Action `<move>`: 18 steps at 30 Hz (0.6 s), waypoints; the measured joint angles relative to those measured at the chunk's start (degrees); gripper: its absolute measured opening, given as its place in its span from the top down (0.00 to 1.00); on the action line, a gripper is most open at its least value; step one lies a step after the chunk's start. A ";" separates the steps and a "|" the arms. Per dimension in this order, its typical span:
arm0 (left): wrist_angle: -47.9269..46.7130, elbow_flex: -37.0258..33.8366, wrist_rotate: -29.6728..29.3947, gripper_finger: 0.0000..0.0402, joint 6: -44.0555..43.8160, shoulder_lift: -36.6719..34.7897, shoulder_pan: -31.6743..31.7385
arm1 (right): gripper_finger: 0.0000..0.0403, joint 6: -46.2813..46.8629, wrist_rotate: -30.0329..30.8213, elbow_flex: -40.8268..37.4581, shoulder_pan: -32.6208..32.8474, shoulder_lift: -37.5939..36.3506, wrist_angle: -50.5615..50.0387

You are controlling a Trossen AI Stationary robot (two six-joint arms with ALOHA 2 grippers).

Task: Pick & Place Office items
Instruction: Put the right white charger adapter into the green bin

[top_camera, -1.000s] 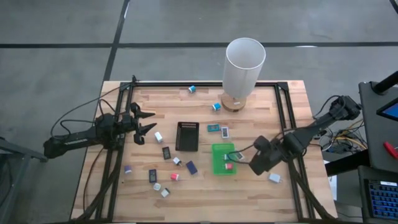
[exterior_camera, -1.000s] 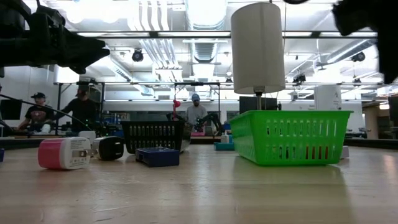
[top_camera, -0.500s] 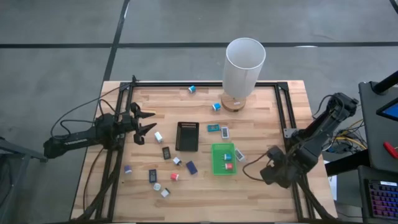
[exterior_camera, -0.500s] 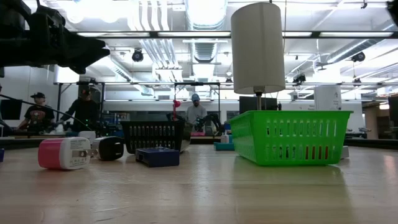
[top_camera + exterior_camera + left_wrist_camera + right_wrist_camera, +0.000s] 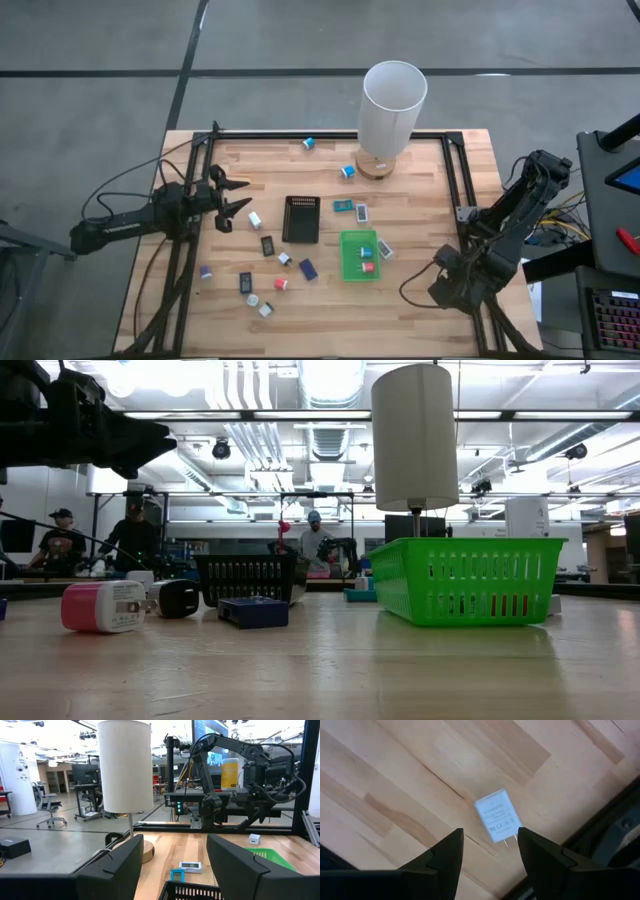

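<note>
Hovering over the table's near right corner, the right gripper [image 5: 487,862] holds its jaws apart above a white charger [image 5: 498,822], touching nothing. At the left, the left gripper [image 5: 238,196] waits open and empty.

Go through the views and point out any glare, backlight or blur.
Low view: ceiling lights glare, the lamp is lit from behind, the near table is soft. Left wrist view: bright room behind. Right wrist view: its own fingers are blurred, the white charger is sharp.

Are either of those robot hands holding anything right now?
No. The right hand hangs open above a white charger without touching it; the left hand waits open and empty at the table's left.
</note>
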 joint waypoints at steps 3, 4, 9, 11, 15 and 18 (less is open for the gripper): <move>0.00 0.00 -0.02 0.44 0.00 0.00 0.02 | 0.56 -0.79 -0.31 -0.02 0.00 1.20 0.14; 0.00 0.00 0.00 0.44 0.00 0.02 0.02 | 0.56 -0.92 -0.37 -0.02 0.00 1.60 0.15; 0.00 0.00 0.00 0.44 0.00 0.01 0.02 | 0.53 -2.20 -1.22 -0.02 0.00 3.73 0.59; 0.00 0.00 -0.01 0.44 0.00 0.01 0.01 | 0.51 -4.12 -1.72 -0.02 0.06 4.68 0.99; 0.00 0.00 -0.02 0.44 0.00 0.02 0.02 | 0.45 -9.01 -1.84 -0.02 0.04 6.77 1.40; 0.00 0.00 -0.02 0.44 0.00 0.01 0.01 | 0.42 -12.76 -1.98 -0.02 0.04 8.62 1.52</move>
